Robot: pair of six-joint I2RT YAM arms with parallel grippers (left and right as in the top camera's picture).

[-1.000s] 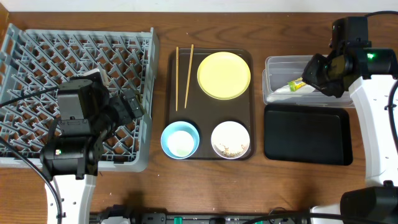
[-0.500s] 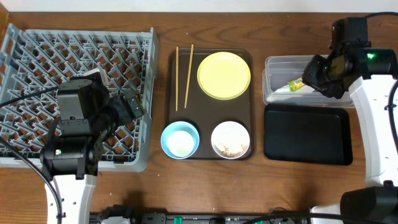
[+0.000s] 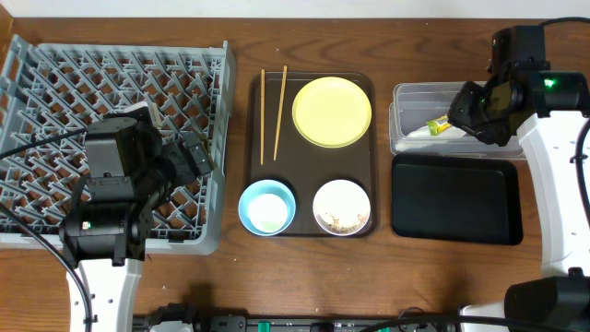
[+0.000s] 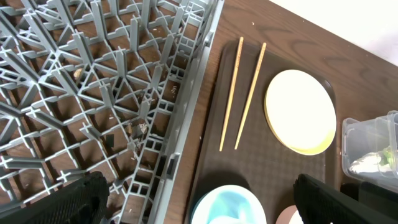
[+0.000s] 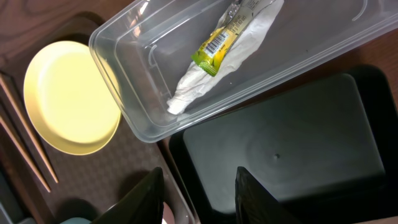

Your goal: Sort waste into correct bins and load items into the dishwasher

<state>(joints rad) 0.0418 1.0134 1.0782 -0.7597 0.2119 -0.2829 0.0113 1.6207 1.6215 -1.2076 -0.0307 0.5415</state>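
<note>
A green-and-yellow wrapper lies on a crumpled white napkin inside the clear tub. My right gripper hovers over the tub's near edge and the black tray, jaws apart and empty. On the brown serving tray sit two chopsticks, a yellow plate, a light-blue bowl and a white bowl with pale crumbs. My left gripper hangs wide open over the right edge of the grey dish rack.
The dish rack fills the table's left side with upright pegs. The black tray lies just in front of the clear tub at the right. Bare wood runs between rack, serving tray and bins.
</note>
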